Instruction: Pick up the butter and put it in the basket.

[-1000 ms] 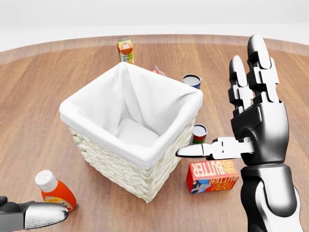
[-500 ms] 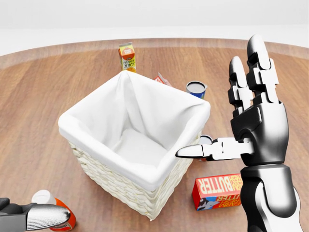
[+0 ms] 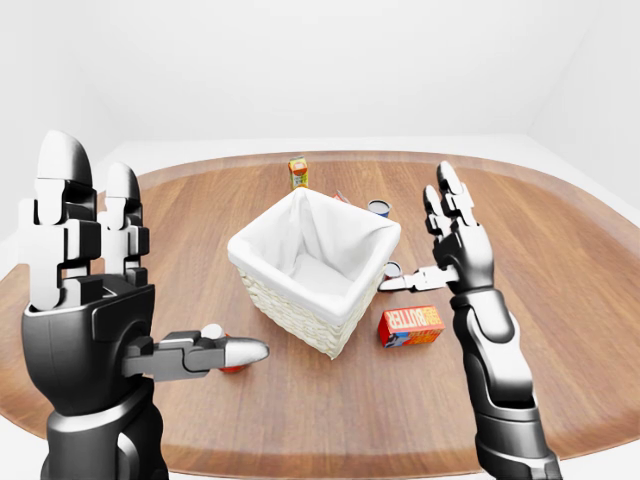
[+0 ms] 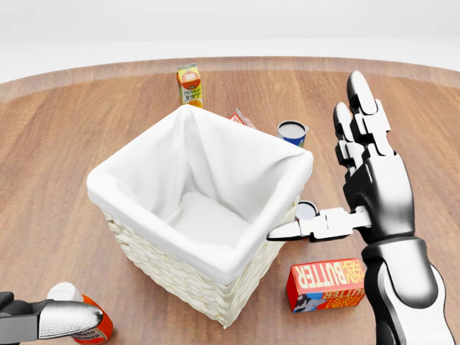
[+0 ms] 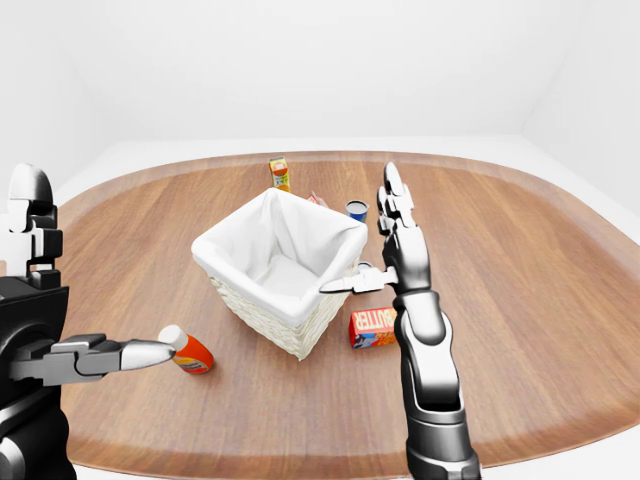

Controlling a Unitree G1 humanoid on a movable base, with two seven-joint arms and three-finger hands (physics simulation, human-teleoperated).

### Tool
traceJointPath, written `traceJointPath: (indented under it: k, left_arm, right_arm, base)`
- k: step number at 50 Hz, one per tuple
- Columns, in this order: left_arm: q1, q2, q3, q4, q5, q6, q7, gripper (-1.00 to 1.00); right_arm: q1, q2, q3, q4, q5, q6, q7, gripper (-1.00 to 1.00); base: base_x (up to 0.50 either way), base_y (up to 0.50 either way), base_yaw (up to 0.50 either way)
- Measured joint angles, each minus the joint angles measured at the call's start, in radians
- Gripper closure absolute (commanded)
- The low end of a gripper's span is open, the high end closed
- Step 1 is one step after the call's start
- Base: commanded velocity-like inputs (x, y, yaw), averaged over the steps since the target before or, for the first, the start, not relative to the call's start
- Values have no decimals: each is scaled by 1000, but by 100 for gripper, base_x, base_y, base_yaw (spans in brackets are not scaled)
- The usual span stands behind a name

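Observation:
The butter is a red and orange box labelled BUTTER, lying on the wooden table at the lower right of the head view, just right of the basket. The basket is wicker with a white cloth lining and stands in the middle. My right hand is open, fingers spread and upright, hovering above the butter without touching it. My left hand is open and raised at the left of the left-eye view, far from the butter.
An orange juice carton stands above the basket in the head view. A blue can and a small can sit right of the basket. An orange bottle with a white cap lies at the lower left.
The camera shifted early on, sliding things down the view. Since then my right hand has moved a little lower and tilted left, toward the butter.

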Motion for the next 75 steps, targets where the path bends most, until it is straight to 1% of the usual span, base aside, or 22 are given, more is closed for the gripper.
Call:
traceJointPath:
  k: [1, 3, 4, 10, 25, 45, 54, 68, 75]
  left_arm:
    - [0, 0, 0, 0, 0, 0, 0, -100]
    - [-1, 0, 1, 0, -1, 0, 0, -100]
    - [-1, 0, 2, 0, -1, 0, 1, -100]
    - [-6, 2, 8, 0, -5, 0, 1, -100]
    - [-4, 1, 13, -1, -10, 0, 1, -100]
    - [11, -5, 4, -1, -7, 0, 3, -100]
    - [16, -7, 3, -1, -6, 0, 3, -100]
    - [18, -8, 6, -1, -7, 0, 2, -100]
    - [16, -7, 11, 1, -8, 0, 1, -100]
  right_arm:
    - [-4, -8, -3, 20, -16, 0, 10, -100]
    - [-14, -24, -11, 68, -53, -19, 29, -100]
    - [-17, -33, -13, 93, -74, -38, 39, -100]
    - [-22, -72, -27, 218, -195, -174, 107, -100]
    - [4, -120, -47, 364, -397, -175, 261, -100]
    - [7, -145, -34, 479, -568, -175, 350, -100]
    - [-51, -156, -10, 629, -644, -175, 315, -100]
    - [-156, -177, 36, 884, -765, -175, 215, -100]
    - [-216, -187, 66, 1005, -849, -175, 151, -100]
  base:
    - [0, 0, 0]
    - [0, 0, 0]
    - [0, 0, 0]
    - [0, 0, 0]
    - [0, 0, 0]
    - [0, 0, 0]
    - [0, 0, 0]
    - [0, 0, 0]
    - [0, 0, 0]
